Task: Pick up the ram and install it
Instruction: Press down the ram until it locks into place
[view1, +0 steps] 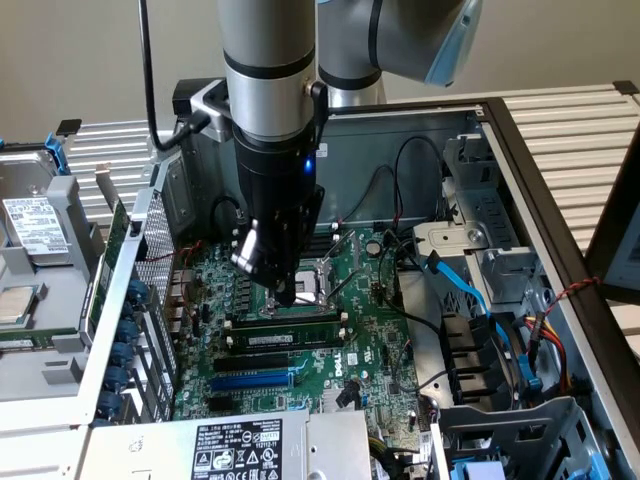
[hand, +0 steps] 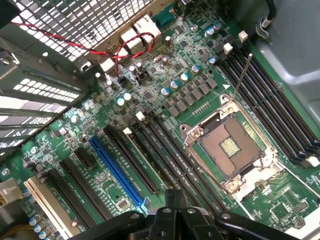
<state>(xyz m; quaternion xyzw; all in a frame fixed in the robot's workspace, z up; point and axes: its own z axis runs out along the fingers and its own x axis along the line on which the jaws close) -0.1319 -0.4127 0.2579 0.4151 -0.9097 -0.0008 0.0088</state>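
The ram (view1: 290, 338) is a long dark-green stick with a small white label. It lies along a memory slot on the motherboard (view1: 370, 345), just in front of an empty black slot with white end clips (view1: 287, 321). My gripper (view1: 287, 297) hangs straight down over that empty slot, a little behind the ram, with its fingers shut and nothing visible between them. In the wrist view the dark fingers (hand: 172, 200) meet above the long black slots that run beside the CPU socket (hand: 230, 147).
The board sits inside an open PC case (view1: 520, 170). The open CPU socket (view1: 318, 280) is just behind the gripper, and a blue expansion slot (view1: 255, 380) lies in front of the ram. Blue cables (view1: 470, 290) and drive bays are on the exterior view's right, a hard drive (view1: 35, 230) on its left.
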